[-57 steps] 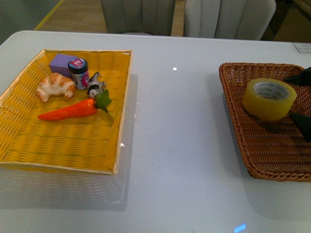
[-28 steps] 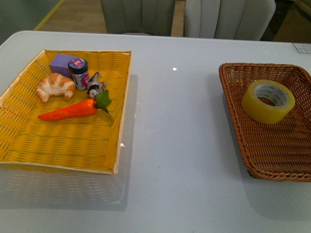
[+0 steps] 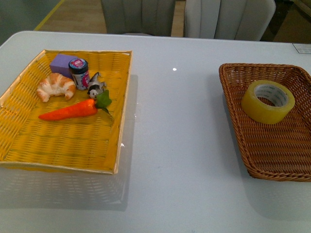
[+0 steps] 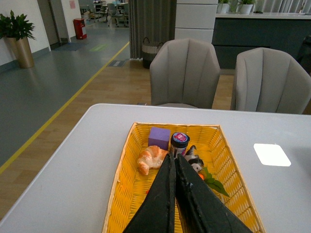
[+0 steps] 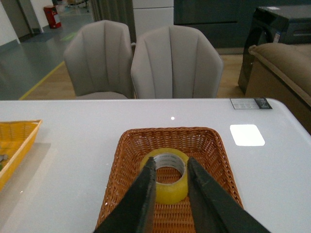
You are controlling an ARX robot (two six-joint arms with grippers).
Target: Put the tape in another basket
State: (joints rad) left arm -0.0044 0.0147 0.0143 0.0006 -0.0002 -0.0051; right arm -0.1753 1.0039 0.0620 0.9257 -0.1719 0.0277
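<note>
The yellowish tape roll [image 3: 267,101] lies flat in the dark brown wicker basket [image 3: 232,73] at the right of the table. In the right wrist view the tape [image 5: 165,181] rests in the basket [image 5: 121,167], and my right gripper [image 5: 170,162] is closing clear of it, with space between the fingers and the roll. My left gripper [image 4: 173,158] is shut and empty, held back on the near side of the yellow basket [image 4: 124,174]. Neither arm shows in the front view.
The yellow woven basket [image 3: 124,92] at the left holds a croissant [image 3: 56,86], a purple block [image 3: 60,64], a small jar [image 3: 79,73], a small animal figure [image 3: 95,86] and a toy carrot [image 3: 73,110]. Two grey chairs [image 3: 184,17] stand behind the table.
Two seconds ago dark gripper fingers flanked the tape at the front view's right edge; they have withdrawn out of that view. The tape has settled flat in the brown basket.
</note>
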